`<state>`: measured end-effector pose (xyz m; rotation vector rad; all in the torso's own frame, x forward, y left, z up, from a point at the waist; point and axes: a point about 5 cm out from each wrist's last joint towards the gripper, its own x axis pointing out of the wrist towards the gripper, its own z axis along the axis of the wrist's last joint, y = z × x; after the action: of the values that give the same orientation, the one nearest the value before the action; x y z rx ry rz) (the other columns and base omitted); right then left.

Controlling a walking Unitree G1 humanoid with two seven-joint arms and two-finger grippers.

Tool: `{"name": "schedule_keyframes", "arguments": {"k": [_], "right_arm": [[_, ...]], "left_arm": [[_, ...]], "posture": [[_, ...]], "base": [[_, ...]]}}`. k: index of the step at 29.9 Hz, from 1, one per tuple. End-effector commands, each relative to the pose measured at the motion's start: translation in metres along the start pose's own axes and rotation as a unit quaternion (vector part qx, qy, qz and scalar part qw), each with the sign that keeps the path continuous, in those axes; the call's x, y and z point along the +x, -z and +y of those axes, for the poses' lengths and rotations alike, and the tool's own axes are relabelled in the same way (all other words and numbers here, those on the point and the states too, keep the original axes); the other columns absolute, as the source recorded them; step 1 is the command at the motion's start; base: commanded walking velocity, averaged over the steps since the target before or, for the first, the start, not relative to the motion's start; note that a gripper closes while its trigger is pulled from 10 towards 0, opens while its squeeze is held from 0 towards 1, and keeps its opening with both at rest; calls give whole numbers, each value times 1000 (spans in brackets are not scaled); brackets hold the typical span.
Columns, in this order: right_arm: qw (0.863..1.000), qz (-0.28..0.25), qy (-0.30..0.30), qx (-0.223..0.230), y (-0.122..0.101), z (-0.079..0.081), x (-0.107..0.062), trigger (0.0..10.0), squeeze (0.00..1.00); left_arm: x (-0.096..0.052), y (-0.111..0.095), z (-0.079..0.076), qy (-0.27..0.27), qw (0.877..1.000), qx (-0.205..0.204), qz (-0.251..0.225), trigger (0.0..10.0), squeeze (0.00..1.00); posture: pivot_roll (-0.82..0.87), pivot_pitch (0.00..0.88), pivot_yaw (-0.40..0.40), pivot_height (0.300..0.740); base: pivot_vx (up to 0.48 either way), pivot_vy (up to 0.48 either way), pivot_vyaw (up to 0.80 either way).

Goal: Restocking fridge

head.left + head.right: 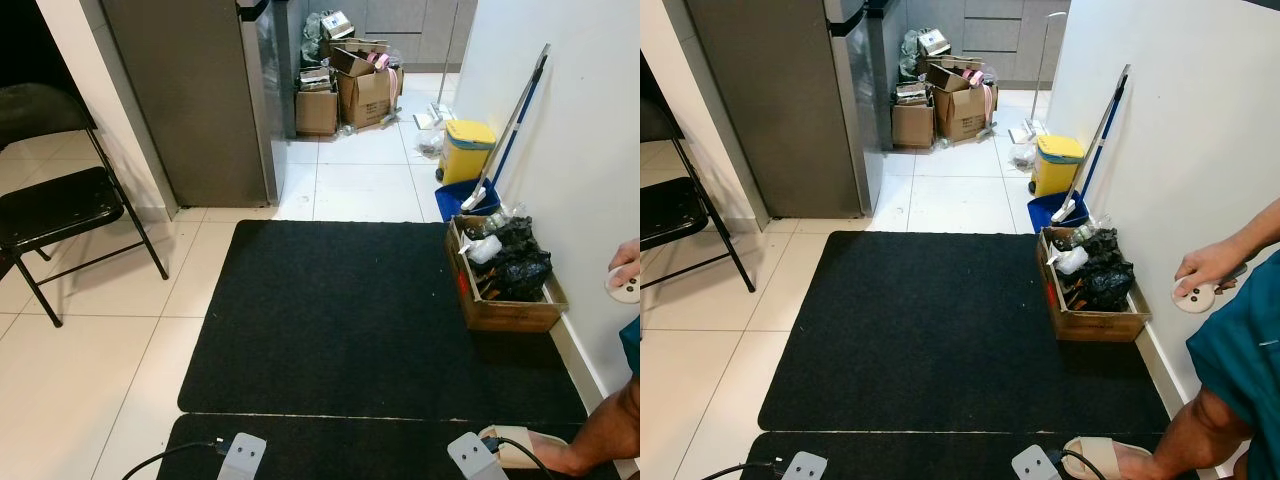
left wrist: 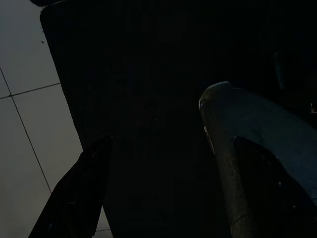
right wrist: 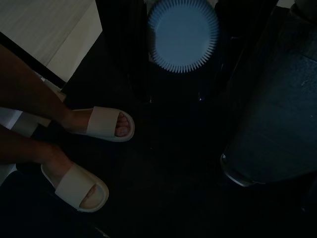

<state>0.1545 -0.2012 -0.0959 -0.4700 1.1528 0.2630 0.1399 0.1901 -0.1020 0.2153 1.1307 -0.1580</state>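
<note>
The restocking seems not yet begun: the fridge (image 1: 190, 100) stands closed, well apart across the black mat (image 1: 340, 310), and I cannot tell if either hanging gripper holds something.

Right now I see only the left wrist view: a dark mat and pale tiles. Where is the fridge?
Observer: The fridge stands ahead to your left, on the tiles beyond the black mat.
Operator: Is somebody near me?
Observer: Yes, a person stands close on your right, with one pale slipper on the mat.
Operator: Is something else on that side?
Observer: A wooden crate with dark bags sits at the mat's right edge, by the wall.
</note>
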Motion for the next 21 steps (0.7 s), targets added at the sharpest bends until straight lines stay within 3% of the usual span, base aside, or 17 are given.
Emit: {"name": "schedule_keyframes", "arguments": {"k": [1, 11, 21], "right_arm": [[1000, 8, 5, -4, 4, -3, -1, 10000, 0], [1000, 7, 4, -2, 3, -3, 0, 10000, 0], [1000, 7, 3, 1, 3, -3, 0, 10000, 0]], "left_arm": [[0, 1, -4, 6, 1000, -3, 2, 10000, 0], [0, 4, -6, 17, 1000, -1, 12, 10000, 0], [0, 5, -8, 23, 1000, -4, 12, 10000, 0]], "posture": [[-34, 0, -35, 740], [-34, 0, -34, 740], [-37, 0, -32, 740]], "base": [[0, 0, 0], [0, 0, 0], [289, 0, 0]]}}
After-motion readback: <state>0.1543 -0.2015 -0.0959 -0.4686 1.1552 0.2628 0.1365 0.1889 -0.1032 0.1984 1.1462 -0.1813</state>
